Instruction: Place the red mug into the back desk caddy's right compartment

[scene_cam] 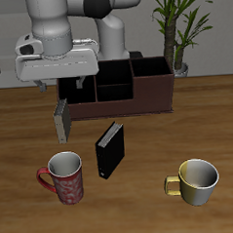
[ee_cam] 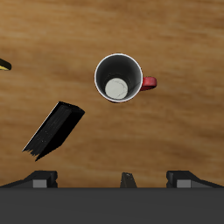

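Red mug with pale speckled pattern, loop handle, grey inside (scene_cam: 67,177): upright on the wooden worktop (scene_cam: 149,136), near the front edge, untouched. Opening faces up; wrist view looks straight down into it (ee_cam: 118,77), handle sticking out sideways.

Gripper (scene_cam: 70,86): hangs high above the worktop, in front of the long dark brown box-shaped desk caddy (scene_cam: 117,92), near the separate grey book at its left end. Fingers (scene_cam: 83,82) hold nothing. They seem parted, but only the tips show at the wrist view's edge, so how wide I cannot tell for sure.

Key relation: mug lies forward of the fingers, toward the worktop's front edge, and well below. Almost no sideways offset in the exterior view. Judged next move: travel forward, then descend over the rim.

Small black book-like box (scene_cam: 109,149) stands just beside the mug, between it and the caddy. Risk of clipping it on the descent or on the carry back.

Caddy's widest undivided section (scene_cam: 152,87) sits at the end away from the grey book, well apart from the mug. Long carry ahead.

Plain yellowish-cream mug (scene_cam: 198,181): well apart, not involved.
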Robot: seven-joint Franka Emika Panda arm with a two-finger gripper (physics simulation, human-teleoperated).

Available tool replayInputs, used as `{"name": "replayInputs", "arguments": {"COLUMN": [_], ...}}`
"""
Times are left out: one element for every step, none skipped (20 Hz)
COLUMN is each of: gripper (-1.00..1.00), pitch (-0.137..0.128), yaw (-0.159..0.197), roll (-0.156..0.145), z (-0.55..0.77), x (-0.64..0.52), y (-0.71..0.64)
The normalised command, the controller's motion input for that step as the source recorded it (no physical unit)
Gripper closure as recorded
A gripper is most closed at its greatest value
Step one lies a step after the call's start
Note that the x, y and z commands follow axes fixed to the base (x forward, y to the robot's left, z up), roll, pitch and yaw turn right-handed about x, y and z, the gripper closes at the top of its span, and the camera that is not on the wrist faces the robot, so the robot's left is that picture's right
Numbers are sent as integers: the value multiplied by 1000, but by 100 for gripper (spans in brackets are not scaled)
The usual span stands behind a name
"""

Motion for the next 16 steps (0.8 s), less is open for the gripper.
{"name": "replayInputs", "arguments": {"gripper": [-100,-100,-100,-100,-100,-100,-100,-100,-100,-100,-100,-100,-100,-100,-100,-100], "pitch": [-98,-140,39,-14,-56,-38,22,-27,-30,-1,-48,-119,-60,38,-18,-28], "yaw": [25,65,-15,-22,-15,-89,-49,33,36,-36,-35,102,-8,-15,25,20], "roll": [-47,19,11,-48,-21,-50,6,-54,41,-33,-5,62,-25,49,40,19], "z": [16,23,-122,-60,-38,-30,-103,-142,-179,-125,-219,-190,-368,-432,-374,-282], "x": [406,365,392,371,381,252,340,444,384,309,283,183,329,318,246,166], "y": [-161,-65,-58,-43,46,-61,34,23,101,-47,96,170,128,236,325,207]}}
